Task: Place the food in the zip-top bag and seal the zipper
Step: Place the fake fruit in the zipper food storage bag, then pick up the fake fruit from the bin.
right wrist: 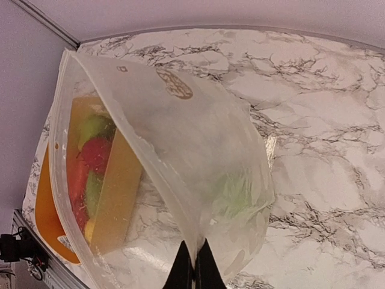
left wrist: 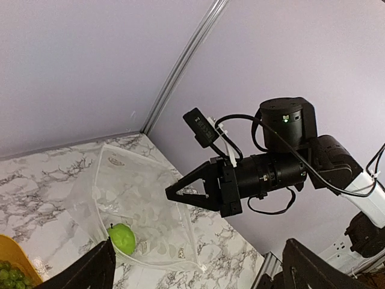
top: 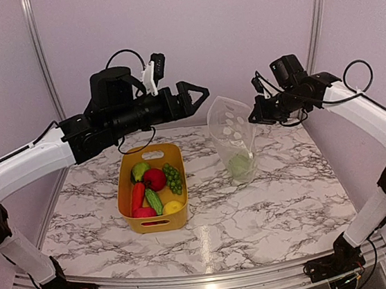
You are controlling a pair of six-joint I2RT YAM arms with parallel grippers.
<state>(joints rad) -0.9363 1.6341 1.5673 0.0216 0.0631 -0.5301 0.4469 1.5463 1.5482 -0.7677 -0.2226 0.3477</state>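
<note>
The clear dotted zip-top bag [top: 232,134] hangs upright over the table, mouth open at the top, with a green apple [top: 238,164] in its bottom. My right gripper [top: 253,116] is shut on the bag's upper edge, and in the right wrist view [right wrist: 194,270] its fingertips pinch the plastic. My left gripper [top: 198,95] is open and empty, raised left of the bag's mouth. The left wrist view shows the bag [left wrist: 141,201] and the apple [left wrist: 122,238]. The other food lies in the yellow bin [top: 126,180]: green apple [top: 140,170], red apple [top: 155,179], grapes [top: 174,178], carrot [top: 137,195], cucumber [top: 154,201], lemon [top: 173,207].
The yellow bin stands left of the bag on the marble table [top: 257,214]. Purple walls with metal posts [top: 36,44] close in the back and sides. The right arm [left wrist: 277,171] reaches across the right half of the left wrist view.
</note>
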